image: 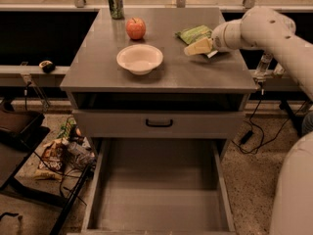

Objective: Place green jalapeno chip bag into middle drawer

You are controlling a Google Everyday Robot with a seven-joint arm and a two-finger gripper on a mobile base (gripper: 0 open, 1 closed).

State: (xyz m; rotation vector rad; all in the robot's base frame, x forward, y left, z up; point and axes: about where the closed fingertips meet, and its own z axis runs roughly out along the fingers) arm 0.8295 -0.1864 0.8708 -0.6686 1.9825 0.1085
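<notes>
**Gripper at the bag, grasp unconfirmed**

The bag (194, 33) lies flat on the back right of the cabinet top (171, 75), right of the apple (136, 28) and well apart from the bowl (140, 58). The gripper (193, 49) sits at the bag's near edge, seemingly touching it; whether it is open or closed cannot be told. The drawer (156, 192) stands pulled out below, its floor bare. The bag is probably light, soft, crinkly and slick, with brittle chips inside. Pinching 1 sealed end or side edge looks safer than squeezing the puffed middle.
</notes>
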